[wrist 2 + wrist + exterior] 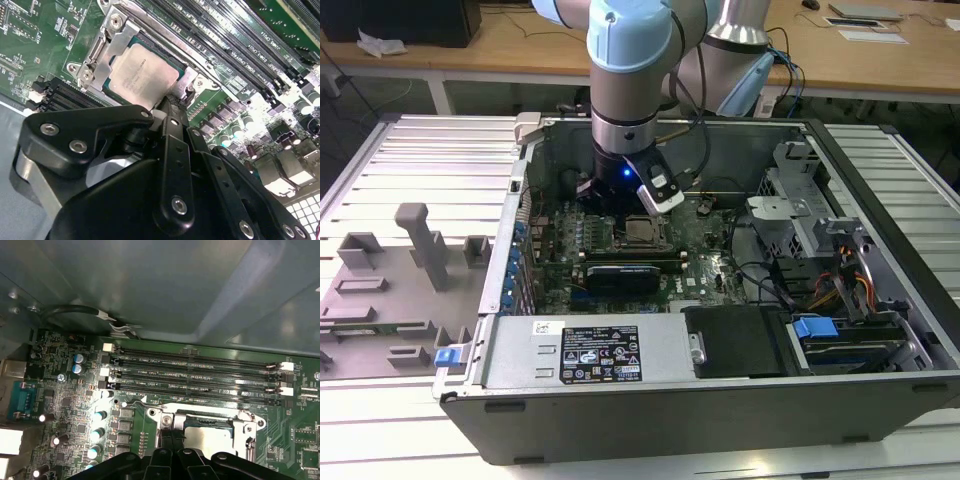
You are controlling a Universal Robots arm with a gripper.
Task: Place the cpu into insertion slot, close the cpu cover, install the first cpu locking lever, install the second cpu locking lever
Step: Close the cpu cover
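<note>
Exterior view, centre of the frame: arm reaching down into the open computer case, wrist directly over the insertion slot on the motherboard. Second wrist view: cpu seated flat in the slot, silvery-tan top showing through the cut-out of the cpu cover, apparently lowered around it. Gripper with fingers drawn together and nothing pinched between them, tip at the chip's edge by the frame; touching or just above, cannot tell. First wrist view: same socket just beside the memory slots, cover lying around the cpu, a thin metal rod, likely a locking lever, along the socket side facing those slots. Judged step: chip placement done, cover closing or a lever in hand. Calls for steady pressure on the metal frame, kept off the chip top.
</note>
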